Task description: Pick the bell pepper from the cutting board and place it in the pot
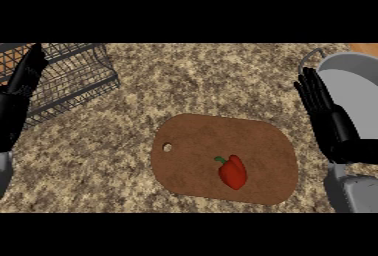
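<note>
Right hand (332,125): black, fingers straight and released, holding nothing, at the right edge just beside the grey pot (358,87). Left hand (21,80): likewise open and empty, fingers up, at the left edge in front of the wire basket (77,75). Bell pepper (233,171): red, green stem, lying on the near right part of the brown cutting board (196,145), mid-counter (207,75), well apart from both hands.

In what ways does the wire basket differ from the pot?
The wire basket is black open mesh with straight sides; the pot is grey, solid-walled and round. The wire basket stands far left, the pot far right. Both are containers partly out of view.
</note>
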